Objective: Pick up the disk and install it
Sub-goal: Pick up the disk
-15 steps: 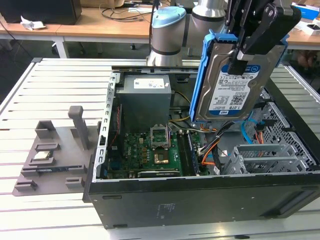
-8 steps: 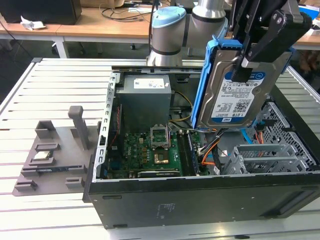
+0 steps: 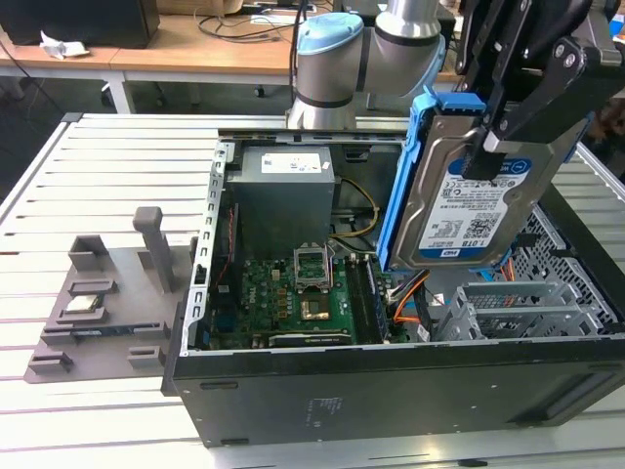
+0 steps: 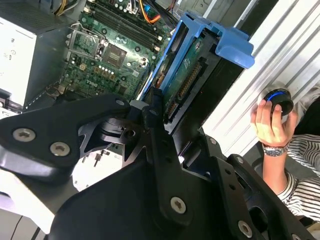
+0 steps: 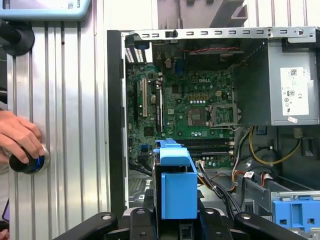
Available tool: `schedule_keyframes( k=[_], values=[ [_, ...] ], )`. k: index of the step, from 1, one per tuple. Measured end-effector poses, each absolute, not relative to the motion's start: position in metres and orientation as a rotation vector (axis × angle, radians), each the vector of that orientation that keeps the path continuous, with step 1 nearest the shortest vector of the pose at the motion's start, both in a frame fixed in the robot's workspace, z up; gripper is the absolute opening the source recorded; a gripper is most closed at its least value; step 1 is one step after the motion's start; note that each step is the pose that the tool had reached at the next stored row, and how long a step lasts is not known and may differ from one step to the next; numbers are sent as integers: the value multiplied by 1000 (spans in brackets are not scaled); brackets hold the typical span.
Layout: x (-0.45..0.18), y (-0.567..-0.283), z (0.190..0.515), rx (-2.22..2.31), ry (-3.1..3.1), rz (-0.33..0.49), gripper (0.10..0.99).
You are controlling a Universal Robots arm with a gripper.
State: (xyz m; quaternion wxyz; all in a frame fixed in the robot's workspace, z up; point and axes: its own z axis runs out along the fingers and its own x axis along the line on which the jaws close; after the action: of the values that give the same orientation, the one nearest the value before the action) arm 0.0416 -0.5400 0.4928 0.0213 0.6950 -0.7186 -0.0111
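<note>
Holding: the tool [image 3: 485,154] is clamped on the disk [image 3: 469,210], one finger across the label face and the other behind it, so it's pinching the two flat sides.
Where the disk is: up in the air over the open computer case [image 3: 391,376], standing almost on edge with the label towards the exterior camera and the blue rail frame wrapped round it. It touches nothing but the tool.
What's under it: it hangs over the exterior view's right part of the case, above the metal drive cage [image 3: 518,303]. Orange cables [image 3: 410,293] sit just beside that cage, and the motherboard [image 3: 293,293] is further to the exterior view's left.
Step, my read: the pickup is done, the install isn't. The disk isn't seated anywhere yet.
Doing it well: I'd say it's all about alignment. Get the blue rails square to the cage before any contact, with the connector end facing the cables, and go in slowly so a rail doesn't catch the sheet metal.
Watch out for: those cables getting trapped under the disk, and a tilted disk jamming.
Bystander: a person's hand [image 5: 20,140] rests on a round black knob [image 5: 25,162] on the table [image 3: 98,166], well apart from the tool.
</note>
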Motion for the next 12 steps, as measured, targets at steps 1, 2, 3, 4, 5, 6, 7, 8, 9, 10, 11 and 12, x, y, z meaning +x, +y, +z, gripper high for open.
schedule_keyframes(
  k=[1, 2, 3, 4, 5, 6, 7, 8, 9, 10, 11, 12],
  values=[
    [42, -542, 493, 2154, -2227, -34, 361],
    [42, -544, 493, 2154, -2227, -34, 361],
    [42, -546, 493, 2154, -2227, -34, 361],
    [42, -548, 493, 2154, -2227, -34, 361],
    [42, -549, 493, 2154, -2227, -34, 361],
    [42, -551, 493, 2154, -2227, -34, 361],
    [42, -553, 493, 2154, -2227, -34, 361],
    [42, -556, 493, 2154, -2227, -34, 361],
    [42, -557, 493, 2154, -2227, -34, 361],
    [42, -559, 493, 2154, -2227, -34, 361],
    [42, -560, 493, 2154, -2227, -34, 361],
    [42, -562, 493, 2154, -2227, -34, 361]
  ],
)
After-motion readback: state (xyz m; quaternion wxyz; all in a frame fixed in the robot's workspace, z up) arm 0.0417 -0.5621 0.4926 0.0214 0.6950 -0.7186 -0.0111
